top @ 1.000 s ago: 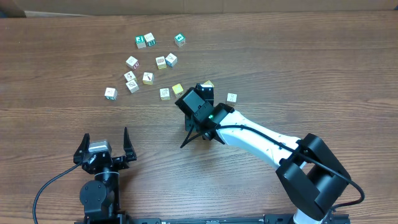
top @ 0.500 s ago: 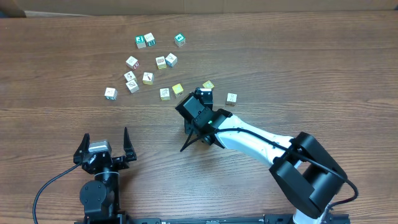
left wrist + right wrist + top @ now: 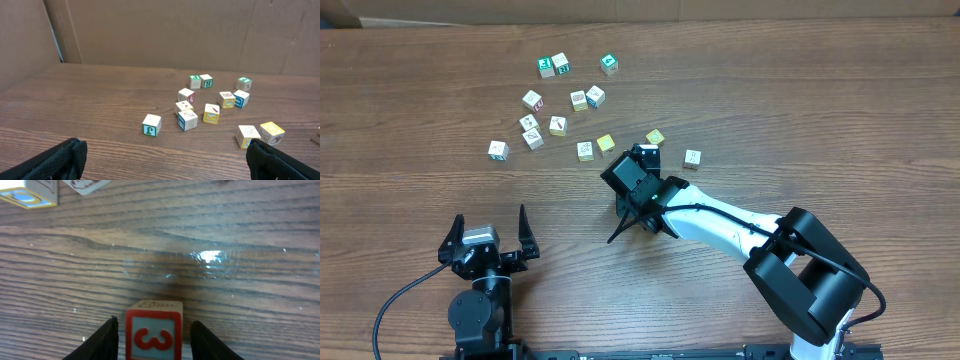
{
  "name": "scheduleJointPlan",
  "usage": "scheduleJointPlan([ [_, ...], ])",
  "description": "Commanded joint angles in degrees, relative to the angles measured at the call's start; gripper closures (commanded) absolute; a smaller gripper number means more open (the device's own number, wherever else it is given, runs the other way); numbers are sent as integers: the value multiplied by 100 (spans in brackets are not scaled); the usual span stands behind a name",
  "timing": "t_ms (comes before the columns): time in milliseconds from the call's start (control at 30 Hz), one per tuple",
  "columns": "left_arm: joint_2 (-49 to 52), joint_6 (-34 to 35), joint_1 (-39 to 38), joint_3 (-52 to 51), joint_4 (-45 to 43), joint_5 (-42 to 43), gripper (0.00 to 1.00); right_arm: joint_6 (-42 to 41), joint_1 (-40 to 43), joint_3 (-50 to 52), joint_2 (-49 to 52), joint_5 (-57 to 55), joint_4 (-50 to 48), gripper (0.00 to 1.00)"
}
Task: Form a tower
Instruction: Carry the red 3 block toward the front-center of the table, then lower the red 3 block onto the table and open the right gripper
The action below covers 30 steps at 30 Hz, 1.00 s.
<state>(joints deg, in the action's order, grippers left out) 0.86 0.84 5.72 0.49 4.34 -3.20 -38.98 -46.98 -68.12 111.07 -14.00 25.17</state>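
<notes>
No tower is in view. A single pale wooden cube with a red 3 [image 3: 153, 336] stands on the table between the fingers of my right gripper [image 3: 154, 330]. The jaws are open, with a narrow gap on each side of the cube. In the overhead view the right gripper [image 3: 636, 195] hangs over that cube and hides it, just in front of the loose cubes. My left gripper [image 3: 489, 216] rests at the near left, wide open and empty, and its dark fingers [image 3: 65, 160] frame bare wood in the left wrist view.
Several loose cubes [image 3: 558, 125] lie scattered at the back left. A yellow cube [image 3: 655, 137] and a pale one [image 3: 692, 157] sit just behind the right gripper. A yellow-and-blue cube [image 3: 27, 195] lies ahead and left of the right fingers. A cardboard wall [image 3: 165, 30] backs the table.
The right arm has come down slightly toward the table. The yellow cube behind it now shows more fully. The left arm has not moved.
</notes>
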Motion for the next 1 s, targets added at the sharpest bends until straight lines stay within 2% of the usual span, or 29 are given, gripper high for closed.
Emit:
scheduleJointPlan([
  [0, -59, -129, -11, -20, -11, 7, 0, 2, -26, 31, 28, -103, -52, 57],
  [400, -59, -129, -11, -20, -11, 7, 0, 24, -22, 22, 28, -313, -81, 57],
  [600, -59, -129, -11, -20, -11, 7, 1, 98, -20, -103, 13, -313, -129, 53],
  [967, -59, -127, -11, -20, -11, 7, 0, 367, 87, -627, -520, -654, 319, 53],
])
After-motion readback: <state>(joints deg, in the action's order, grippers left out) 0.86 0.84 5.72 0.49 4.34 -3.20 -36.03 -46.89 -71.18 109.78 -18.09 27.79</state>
